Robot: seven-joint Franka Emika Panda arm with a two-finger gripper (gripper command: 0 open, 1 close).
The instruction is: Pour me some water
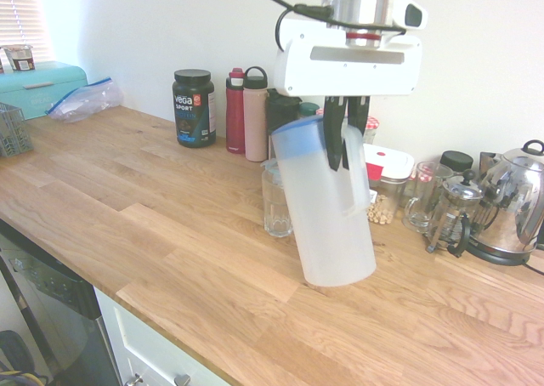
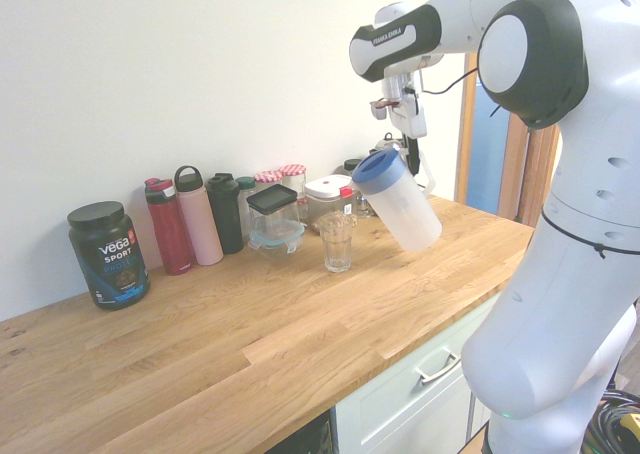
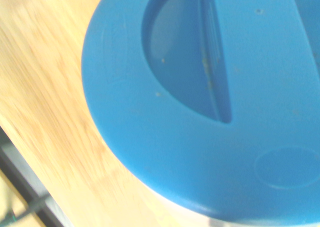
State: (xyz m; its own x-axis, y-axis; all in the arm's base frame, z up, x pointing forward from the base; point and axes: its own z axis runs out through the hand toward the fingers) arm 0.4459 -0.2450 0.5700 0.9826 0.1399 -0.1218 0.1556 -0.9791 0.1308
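On the far left of the wooden counter (image 1: 170,224), in the first exterior view, a turquoise bread box (image 1: 38,87) stands against the wall with a clear plastic bag (image 1: 85,99) beside it. Further right a dark protein tub (image 1: 194,108) stands next to a red bottle (image 1: 235,111), a pink bottle (image 1: 255,114) and a dark green bottle (image 1: 280,110), all lined up along the wall.

Next comes an empty drinking glass (image 1: 276,201), upright on the counter. Just to its right, and partly in front of it, hangs the water jug (image 1: 327,207), a frosted white one with a blue lid (image 1: 297,135). The jug is off the counter and tilted, its base swung toward the front edge and its lid end leaning toward the glass. The gripper (image 1: 347,135) points down over the jug's upper right side, and its dark fingers (image 1: 334,131) are closed on the jug's handle just below the lid. The jug's body hangs below and to the left of the fingers.

In the wrist view the blue lid fills most of the picture, with blurred counter wood beside it.

Right of the jug sit a white-lidded container (image 1: 389,167), a glass mug (image 1: 421,197), a French press (image 1: 455,212) and a steel kettle (image 1: 514,203).
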